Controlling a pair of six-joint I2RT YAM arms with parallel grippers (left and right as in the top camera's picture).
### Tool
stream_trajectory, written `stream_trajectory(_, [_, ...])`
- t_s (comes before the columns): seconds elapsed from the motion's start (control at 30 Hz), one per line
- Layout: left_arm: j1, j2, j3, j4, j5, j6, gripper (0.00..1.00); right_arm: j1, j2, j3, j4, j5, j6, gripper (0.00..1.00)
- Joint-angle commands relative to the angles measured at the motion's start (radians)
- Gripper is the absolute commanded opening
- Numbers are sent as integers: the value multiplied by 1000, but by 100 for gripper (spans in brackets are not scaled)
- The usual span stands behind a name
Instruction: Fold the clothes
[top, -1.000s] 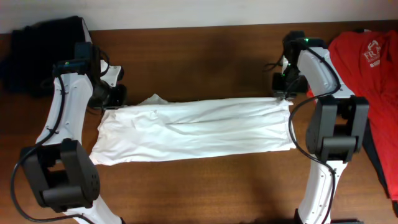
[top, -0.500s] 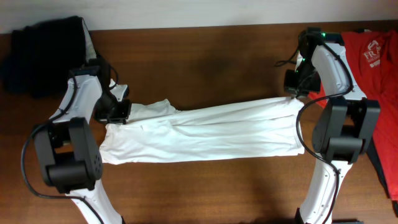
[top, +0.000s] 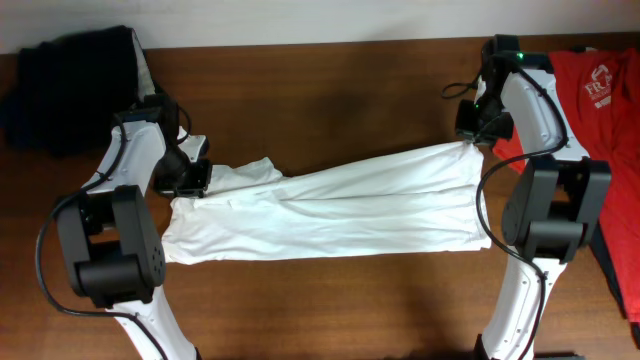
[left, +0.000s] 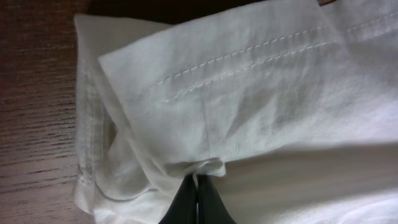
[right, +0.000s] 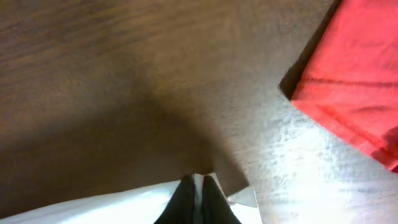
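Now: both grippers pinched shut on the white shirt, far edge taut between them.
White shirt (top: 320, 210) lies stretched left to right across mid-table (top: 330, 100), between the arms. Left gripper (left: 198, 199) has its fingers closed on a fold at the far-left end, by the stitched hem (left: 249, 56). Right gripper (right: 198, 193) has its fingers closed on the far-right corner, which looks lifted off the wood. Fabric reads thin, light and limp, so expect sag and wrinkles between holds and slip from a shallow pinch. Best held at hems or corners, where doubled cloth gives more bite. Red T-shirt (top: 590, 90) lies beside the right arm, dark garments (top: 70, 80) at far left.
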Motion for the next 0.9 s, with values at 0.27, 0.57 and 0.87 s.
stream_trajectory(0.27, [8, 6, 77, -156, 38, -17, 0, -11, 18, 168, -286, 65, 0, 4])
stream_trajectory(0.57, [8, 6, 77, -273, 35, -17, 0, -10, 18, 178, -483, 66, -1, 16])
stream_trajectory(0.87, [7, 6, 77, -399, 34, -16, 0, -10, 18, 142, -441, 64, 0, 49])
